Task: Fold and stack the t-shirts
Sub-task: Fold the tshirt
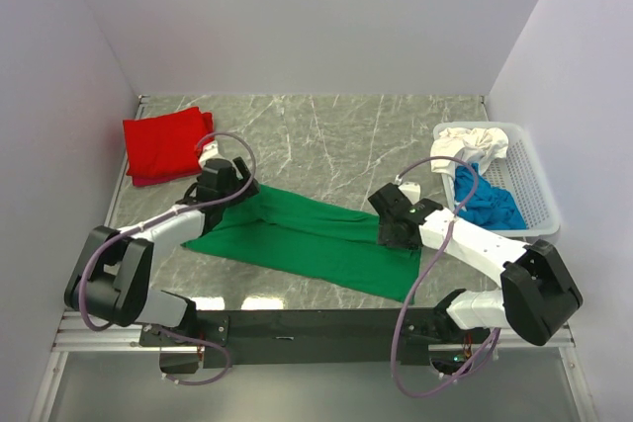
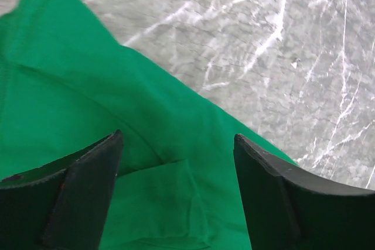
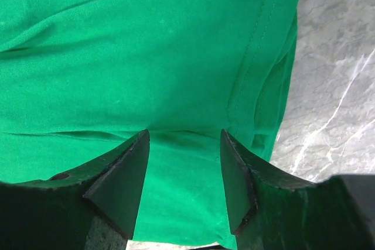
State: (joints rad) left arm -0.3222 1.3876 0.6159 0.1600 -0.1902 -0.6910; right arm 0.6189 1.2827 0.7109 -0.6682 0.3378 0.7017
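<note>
A bright green t-shirt lies folded into a long band across the marble table. My left gripper is open over its left end; the left wrist view shows green cloth with a folded flap between the open fingers. My right gripper is open over the shirt's right end; its fingers straddle a fold near the stitched hem. A folded red t-shirt lies at the back left. White and blue t-shirts lie crumpled in the basket.
A white plastic lattice basket stands at the right edge of the table. White walls close in the left, back and right. The black mounting rail runs along the near edge.
</note>
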